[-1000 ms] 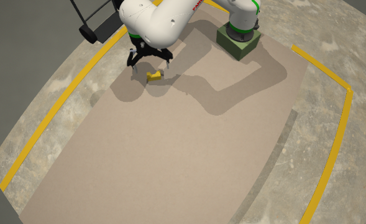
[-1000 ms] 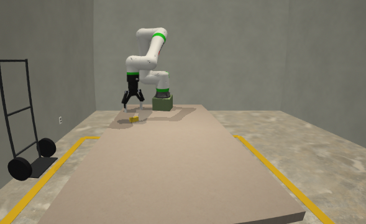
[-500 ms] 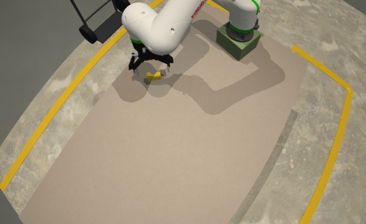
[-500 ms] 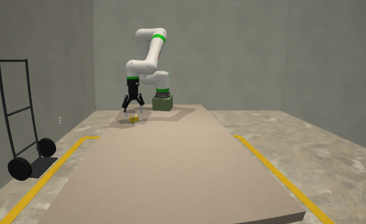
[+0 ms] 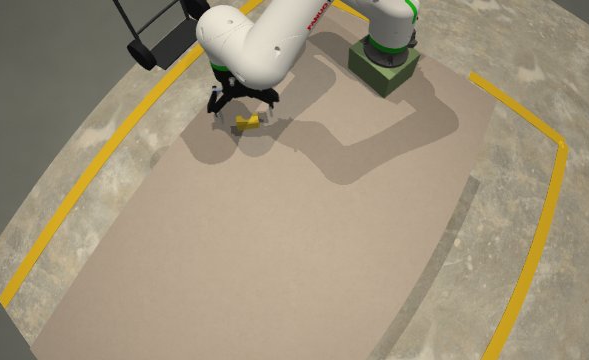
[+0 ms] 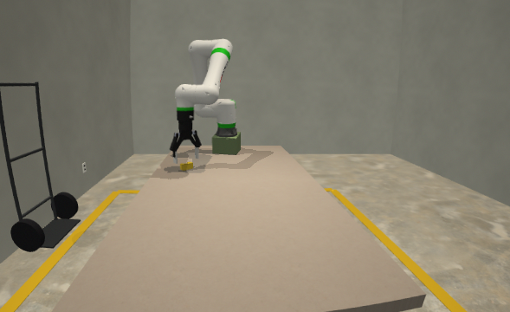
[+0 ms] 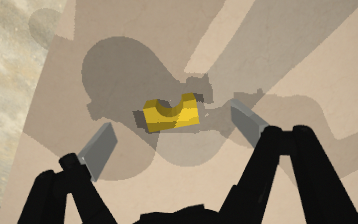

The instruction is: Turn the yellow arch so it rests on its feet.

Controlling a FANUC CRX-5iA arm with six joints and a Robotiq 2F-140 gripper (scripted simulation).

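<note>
Arch first: the yellow arch sits on the tan table with its curved notch facing sideways, so it's lying flat on its side and the feet point sideways. It lies right under the gripper, roughly centered between the two fingertips but not touching either one. From the wrist view one grey pad is off to one side of the block and the other pad is on the opposite side, both a bit apart from it. Gripper is spread wide and holding nothing, hanging just above the block. Shadows of the arm fall over the arch and the table around it. Further back from the hand, the arm's green pedestal stands on the table, and a black hand truck leans by the wall beyond a yellow floor line.
</note>
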